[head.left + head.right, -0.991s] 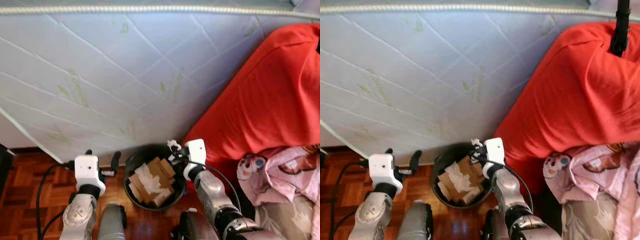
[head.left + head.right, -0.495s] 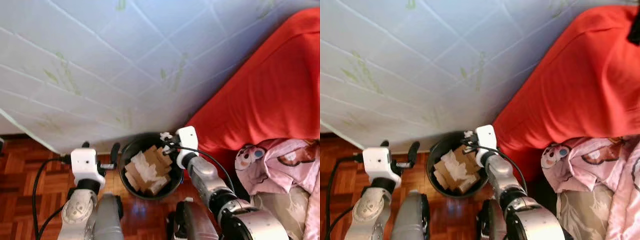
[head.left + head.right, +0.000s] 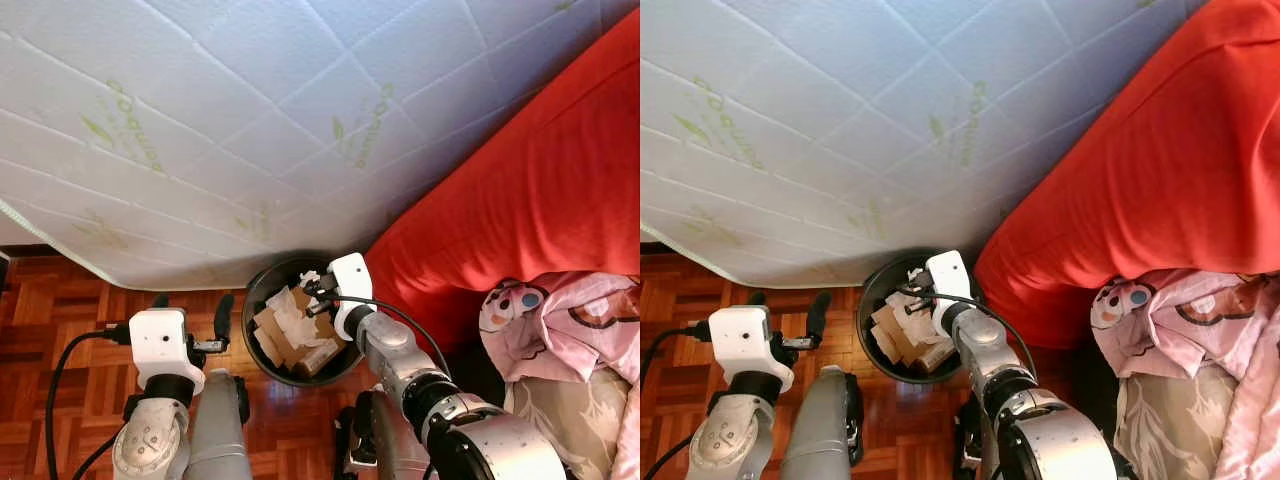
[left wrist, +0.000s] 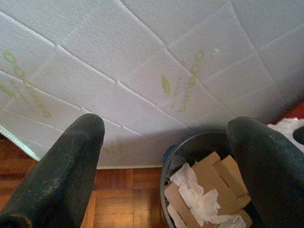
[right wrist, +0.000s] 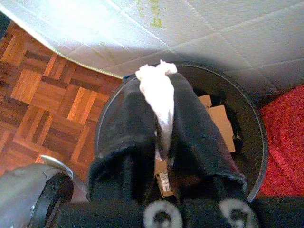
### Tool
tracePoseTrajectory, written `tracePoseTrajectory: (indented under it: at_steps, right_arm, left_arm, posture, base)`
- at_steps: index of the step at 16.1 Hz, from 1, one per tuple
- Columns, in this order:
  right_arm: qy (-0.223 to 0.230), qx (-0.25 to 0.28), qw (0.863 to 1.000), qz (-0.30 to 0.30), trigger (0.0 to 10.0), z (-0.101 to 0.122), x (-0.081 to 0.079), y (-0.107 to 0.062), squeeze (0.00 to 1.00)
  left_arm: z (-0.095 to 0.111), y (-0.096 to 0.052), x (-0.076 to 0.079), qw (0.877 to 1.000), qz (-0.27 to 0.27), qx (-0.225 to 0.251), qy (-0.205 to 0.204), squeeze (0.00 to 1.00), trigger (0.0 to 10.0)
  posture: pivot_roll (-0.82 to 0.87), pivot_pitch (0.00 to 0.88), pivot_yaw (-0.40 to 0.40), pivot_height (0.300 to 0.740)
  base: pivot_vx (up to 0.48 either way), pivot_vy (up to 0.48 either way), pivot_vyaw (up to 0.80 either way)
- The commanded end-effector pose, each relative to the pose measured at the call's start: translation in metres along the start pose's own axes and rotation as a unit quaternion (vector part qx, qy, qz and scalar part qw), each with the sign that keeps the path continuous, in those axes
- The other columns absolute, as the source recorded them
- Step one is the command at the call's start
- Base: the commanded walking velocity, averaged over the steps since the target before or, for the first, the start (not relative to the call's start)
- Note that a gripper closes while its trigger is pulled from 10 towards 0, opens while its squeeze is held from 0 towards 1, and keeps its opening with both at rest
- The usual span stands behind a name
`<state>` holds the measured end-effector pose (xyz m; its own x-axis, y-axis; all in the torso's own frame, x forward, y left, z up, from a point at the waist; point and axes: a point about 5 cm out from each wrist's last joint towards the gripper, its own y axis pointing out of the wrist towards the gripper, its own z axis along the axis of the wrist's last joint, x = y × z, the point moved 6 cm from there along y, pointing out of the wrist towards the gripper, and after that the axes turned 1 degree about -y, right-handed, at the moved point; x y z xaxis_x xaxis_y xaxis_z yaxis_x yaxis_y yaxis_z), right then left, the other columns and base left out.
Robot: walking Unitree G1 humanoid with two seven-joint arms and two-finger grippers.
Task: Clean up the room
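Leaning over the parquet floor [image 3: 40, 330], a quilted white mattress [image 3: 250, 120] is crowding a red cushion [image 3: 540, 190]. Since a second ago my view is sitting closer. My right pincer [image 5: 159, 116] is pinching a white tissue [image 5: 159, 95] above the black bin [image 3: 262, 290], which is holding cardboard scraps [image 3: 275, 335]; my left pincer [image 3: 190, 310] is hanging spread wide.

Round black waste bin [image 3: 262, 296]: on the wooden parquet floor [image 3: 60, 340], at the foot of the white quilted mattress [image 3: 250, 120] leaning behind it. In the bin: flattened brown cardboard pieces [image 3: 268, 325] and crumpled white paper [image 3: 296, 322]. Right of the bin: red cushion [image 3: 540, 190]. Near right, below the cushion: pink printed cloth [image 3: 580, 330]. Right gripper [image 5: 159, 95] over the bin, pinching a white tissue [image 5: 159, 102]. Left gripper [image 3: 190, 312] left of the bin, above the floor.
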<state>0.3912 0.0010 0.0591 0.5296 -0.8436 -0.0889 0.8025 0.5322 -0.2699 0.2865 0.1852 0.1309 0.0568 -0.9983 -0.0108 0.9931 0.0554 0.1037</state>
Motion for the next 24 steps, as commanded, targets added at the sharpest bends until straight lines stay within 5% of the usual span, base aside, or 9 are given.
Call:
tracePoseTrajectory:
  at_steps: [1,12,13,15,18,21,22,24]
  right_arm:
    - [0.004,-0.022,1.000,0.018,10.0,-0.014,-0.013,0.000,1.00]
    - [0.002,-0.012,1.000,0.022,10.0,-0.005,-0.013,0.002,1.00]
    - [0.007,-0.005,1.000,-0.007,10.0,-0.003,0.002,-0.001,0.00]
    - [0.029,0.005,0.998,-0.056,10.0,-0.003,0.028,-0.007,0.00]
    - [0.105,-0.003,0.974,-0.202,10.0,-0.045,0.108,-0.055,0.00]
    - [0.142,-0.029,0.953,-0.266,10.0,-0.090,0.133,-0.093,0.00]
    - [0.156,-0.056,0.940,-0.298,10.0,-0.123,0.139,-0.119,0.00]
    - [0.178,-0.082,0.924,-0.329,10.0,-0.151,0.142,-0.143,0.00]
  left_arm:
    - [-0.007,-0.006,0.002,1.000,0.004,-0.020,0.004,0.00,10.0]
    - [-0.012,-0.003,0.001,0.999,0.006,-0.030,0.006,0.00,10.0]
    - [-0.016,-0.003,0.000,0.999,0.006,-0.036,0.008,0.00,10.0]
    - [-0.025,-0.005,-0.004,0.999,0.005,-0.050,0.009,0.00,10.0]
    - [-0.071,-0.019,-0.034,0.992,0.023,-0.120,0.035,0.00,10.0]
    - [-0.093,-0.026,-0.042,0.987,0.025,-0.153,0.041,0.00,10.0]
    - [-0.107,-0.026,-0.044,0.984,0.022,-0.172,0.042,0.00,10.0]
    - [-0.125,-0.023,-0.044,0.979,0.017,-0.197,0.041,0.00,10.0]
  posture:
    - [0.25,0.505,-0.162,0.646]
    - [0.24,0.475,-0.152,0.646]
    - [0.23,0.466,-0.148,0.646]
    - [0.22,0.452,-0.145,0.646]
    - [0.16,0.350,-0.112,0.646]
    - [0.12,0.280,-0.087,0.646]
    - [0.11,0.249,-0.072,0.646]
    - [0.08,0.198,-0.046,0.646]
  base:
    - [0.000,0.000,0.00]
    - [0.000,0.000,0.00]
    - [0.000,0.000,0.00]
    - [0.000,0.000,0.00]
    - [0.000,0.000,0.00]
    - [0.000,0.000,0.00]
    - [0.000,0.000,0.00]
    - [0.000,0.000,0.00]
